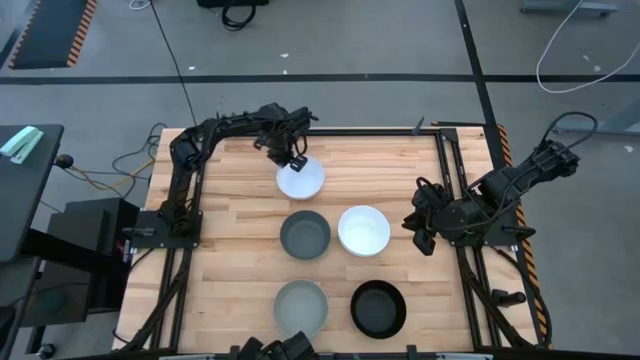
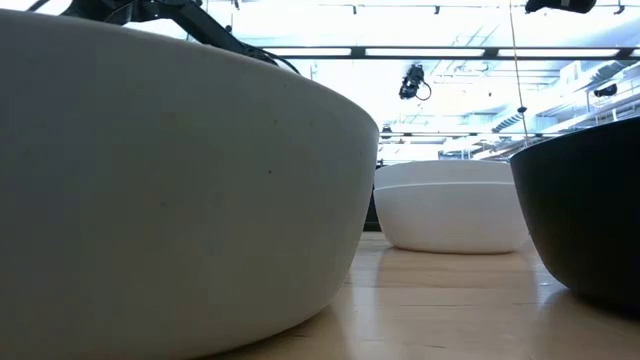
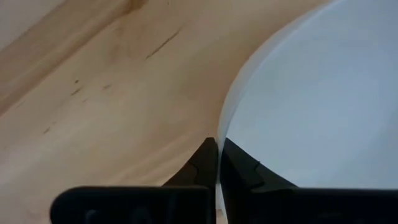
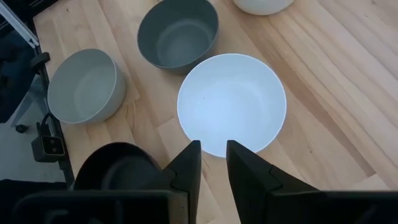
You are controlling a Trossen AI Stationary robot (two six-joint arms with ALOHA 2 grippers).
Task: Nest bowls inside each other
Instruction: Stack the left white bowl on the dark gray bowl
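Five bowls stand on their bases on the wooden table [image 1: 230, 290]. They are a far white bowl [image 1: 300, 181], a dark grey bowl [image 1: 305, 233], a second white bowl [image 1: 364, 230], a light grey bowl [image 1: 300, 307] and a black bowl [image 1: 379, 309]. My left gripper [image 1: 296, 160] points down at the far white bowl's far-left rim and is shut on it. My right gripper [image 1: 424, 240] hangs open above the table, right of the second white bowl [image 4: 231, 102], and touches nothing. My left gripper pinches the far white bowl's rim [image 3: 222, 127] between its two fingers, on the bowl's far-left side. One finger [image 3: 244, 172] is inside the bowl and the other [image 3: 198, 167] outside. The fingers come from above, pointing down. The bowl stands upright.
Black frame rails [image 1: 450, 180] run along the table's left and right sides by the arm bases. Bare wood lies left of the bowls and at the far right. In the low view the light grey bowl [image 2: 150, 180] and black bowl [image 2: 590, 220] fill the foreground.
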